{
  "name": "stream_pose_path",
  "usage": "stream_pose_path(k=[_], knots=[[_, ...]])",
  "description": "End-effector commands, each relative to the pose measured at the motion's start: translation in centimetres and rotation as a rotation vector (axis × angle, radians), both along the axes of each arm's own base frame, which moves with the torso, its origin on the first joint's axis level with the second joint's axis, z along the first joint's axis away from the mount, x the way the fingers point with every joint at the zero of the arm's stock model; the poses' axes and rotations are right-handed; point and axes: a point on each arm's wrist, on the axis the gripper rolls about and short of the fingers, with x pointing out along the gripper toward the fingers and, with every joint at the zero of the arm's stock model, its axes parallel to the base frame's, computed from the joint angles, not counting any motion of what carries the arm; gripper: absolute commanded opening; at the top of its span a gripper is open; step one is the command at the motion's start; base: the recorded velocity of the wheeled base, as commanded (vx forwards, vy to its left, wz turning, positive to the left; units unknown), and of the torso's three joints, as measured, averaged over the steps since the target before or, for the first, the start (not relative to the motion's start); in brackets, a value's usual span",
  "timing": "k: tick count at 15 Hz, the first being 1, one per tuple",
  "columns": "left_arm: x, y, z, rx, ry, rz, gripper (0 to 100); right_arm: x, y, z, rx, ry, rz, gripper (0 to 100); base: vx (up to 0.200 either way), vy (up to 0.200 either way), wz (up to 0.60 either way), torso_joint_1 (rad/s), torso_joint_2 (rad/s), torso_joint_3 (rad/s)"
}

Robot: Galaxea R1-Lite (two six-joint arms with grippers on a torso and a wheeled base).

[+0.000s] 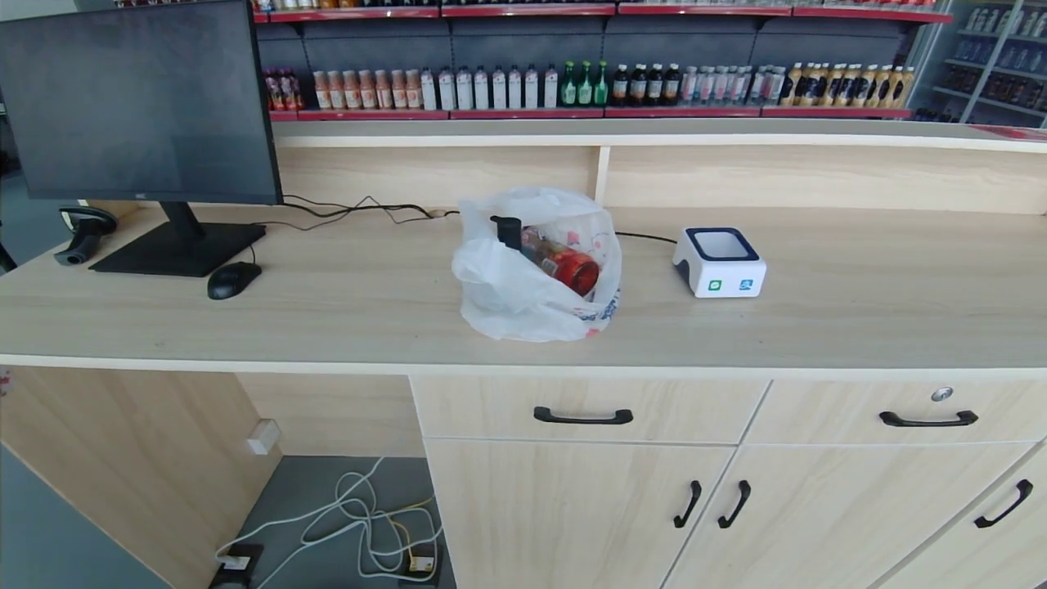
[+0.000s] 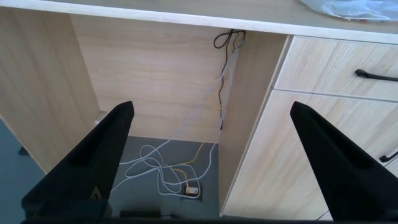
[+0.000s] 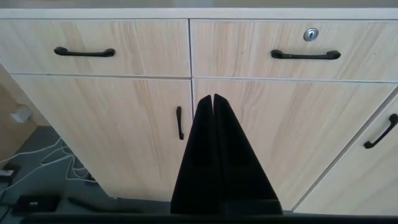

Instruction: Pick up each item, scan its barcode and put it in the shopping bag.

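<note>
You have the shopping bag (image 1: 536, 282) standing near the middle of the counter (image 1: 859, 319) – thin white plastic, its mouth slumped open toward you. Inside it a reddish bottle (image 1: 567, 264) lies tilted, and just beside that a black item (image 1: 508, 231) sticks up past the rim; you cannot tell what it is. A corner of the same bag also shows over the counter's front edge in the left wrist view (image 2: 348, 7).

To the bag's right, near but apart from it, sits the barcode scanner (image 1: 720, 262), a white box with a dark-framed window facing up. Its black cable (image 1: 646, 237) runs back behind the bag.

Your left gripper (image 2: 211, 106) is a little above counter level with its fingers (image 2: 99, 162) spread wide and nothing between them; it faces the open recess under the counter, where loose floor cables (image 2: 161, 171) lie tangled. Your right gripper (image 3: 213, 98) has its fingers pressed flat together, holding nothing, and points at the cabinet doors (image 3: 112, 137) beneath the two drawers (image 3: 93, 37).

Farther left on the counter stand a dark monitor (image 1: 139, 98) on its stand, a black mouse (image 1: 233, 280) in front of it and a handheld scanner (image 1: 82, 233) at the far edge. Behind the counter, red shelves (image 1: 523, 114) hold rows of drink bottles.
</note>
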Motion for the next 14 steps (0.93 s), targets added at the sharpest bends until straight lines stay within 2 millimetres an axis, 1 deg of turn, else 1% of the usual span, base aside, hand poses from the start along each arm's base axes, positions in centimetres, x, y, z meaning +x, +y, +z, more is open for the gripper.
stream_pose_path(k=[1,14], knots=[[0.01,0.00,0.00,0.000,0.001,0.001,100,0.03,0.00,0.02,0.002,0.002,0.000,0,0.000,-0.200,0.00,0.007,0.00,0.002],[0.01,0.00,-0.01,0.000,0.003,0.001,100,0.03,0.00,0.01,0.003,0.004,0.000,0,0.000,-0.200,0.00,0.001,0.00,0.003]])
